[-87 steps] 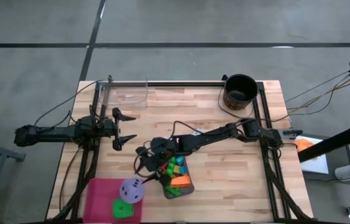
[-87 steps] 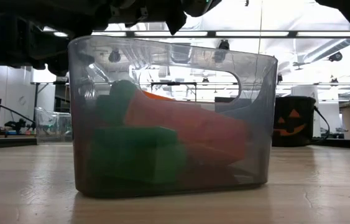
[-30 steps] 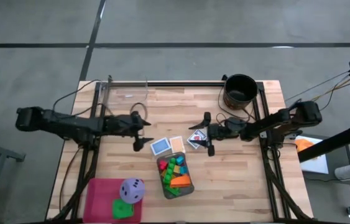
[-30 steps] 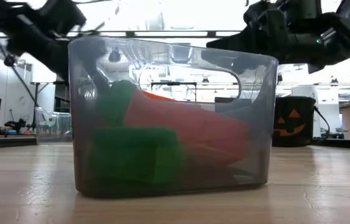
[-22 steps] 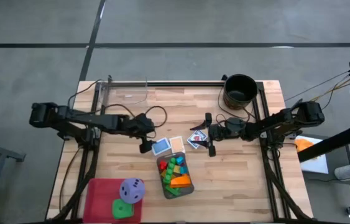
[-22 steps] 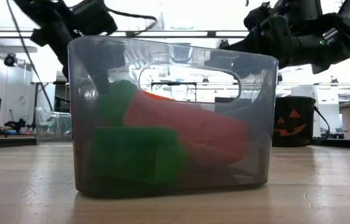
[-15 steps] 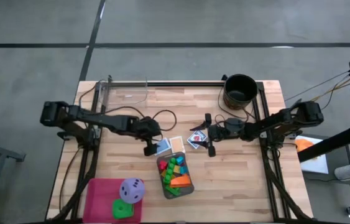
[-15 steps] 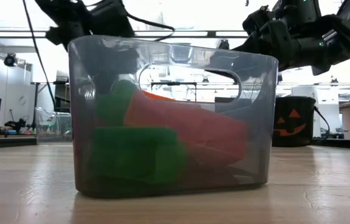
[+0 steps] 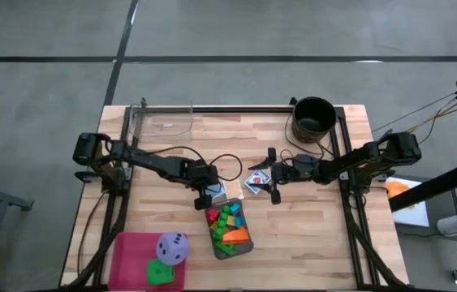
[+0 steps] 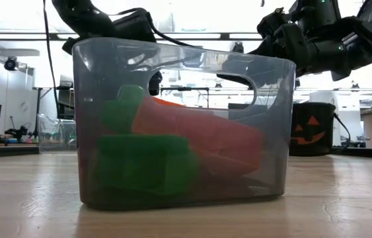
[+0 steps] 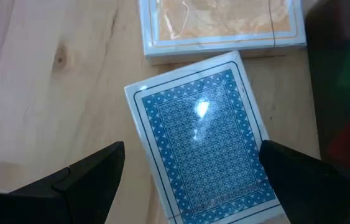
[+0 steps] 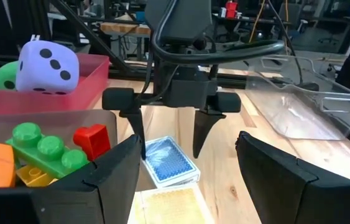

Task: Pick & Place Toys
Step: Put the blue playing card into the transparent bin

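Observation:
A blue-backed card lies flat on the wooden table, beside an orange card. My left gripper is open above the blue card with one finger on either side of it. It also shows in the high view and the right wrist view. My right gripper is open and empty, next to a red-marked card. The grey tray holds several bright blocks. A purple die and a green die lie in a pink tray.
A black round bucket stands at the far right. A clear plastic container lies at the far left. In the low view the grey tray fills the foreground and hides the cards. Cables run along both arms.
My left gripper has gone toward the table's right and near edges, from beside the cards to over the blue card, and stays open. My right gripper has moved toward the table's right and far edges.

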Robot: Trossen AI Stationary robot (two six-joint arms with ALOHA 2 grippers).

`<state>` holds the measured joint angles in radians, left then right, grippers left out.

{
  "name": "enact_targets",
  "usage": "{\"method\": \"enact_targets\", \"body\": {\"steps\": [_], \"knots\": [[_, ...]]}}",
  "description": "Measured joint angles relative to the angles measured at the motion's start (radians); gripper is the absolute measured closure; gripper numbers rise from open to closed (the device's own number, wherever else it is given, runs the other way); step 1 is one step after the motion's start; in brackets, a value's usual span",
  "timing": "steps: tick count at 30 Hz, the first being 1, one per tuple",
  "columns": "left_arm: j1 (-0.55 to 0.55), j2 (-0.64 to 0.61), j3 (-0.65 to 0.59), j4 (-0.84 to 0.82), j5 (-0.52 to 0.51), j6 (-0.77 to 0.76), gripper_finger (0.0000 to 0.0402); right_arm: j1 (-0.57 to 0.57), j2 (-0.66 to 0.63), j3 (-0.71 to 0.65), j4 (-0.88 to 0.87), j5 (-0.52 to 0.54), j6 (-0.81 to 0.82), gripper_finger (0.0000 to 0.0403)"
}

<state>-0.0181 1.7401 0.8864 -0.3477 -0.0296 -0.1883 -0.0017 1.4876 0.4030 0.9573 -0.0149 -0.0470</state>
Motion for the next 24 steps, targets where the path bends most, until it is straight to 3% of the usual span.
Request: {"method": "enact_targets", "body": {"steps": [3, 7, 11, 14, 24], "knots": [[0.000, 0.009, 0.001, 0.002, -0.016, 0.000, 0.0019, 0.000, 0.000, 0.001, 0.000, 0.000, 0.008, 0.0141], [0.007, 0.000, 0.001, -0.011, -0.117, -0.008, 0.0020, 0.000, 0.000, 0.001, 0.000, 0.004, 0.010, 0.0141], [0.045, -0.021, -0.006, -0.023, -0.329, -0.026, 0.0036, 0.001, 0.000, 0.001, -0.001, 0.015, 0.010, 0.0141], [0.073, -0.031, -0.010, -0.034, -0.430, -0.024, 0.0057, 0.000, 0.000, 0.001, -0.003, 0.022, 0.011, 0.0141], [0.123, -0.035, -0.010, -0.025, -0.418, -0.015, 0.0110, 0.001, -0.001, 0.001, -0.009, 0.023, 0.017, 0.0141]]}}
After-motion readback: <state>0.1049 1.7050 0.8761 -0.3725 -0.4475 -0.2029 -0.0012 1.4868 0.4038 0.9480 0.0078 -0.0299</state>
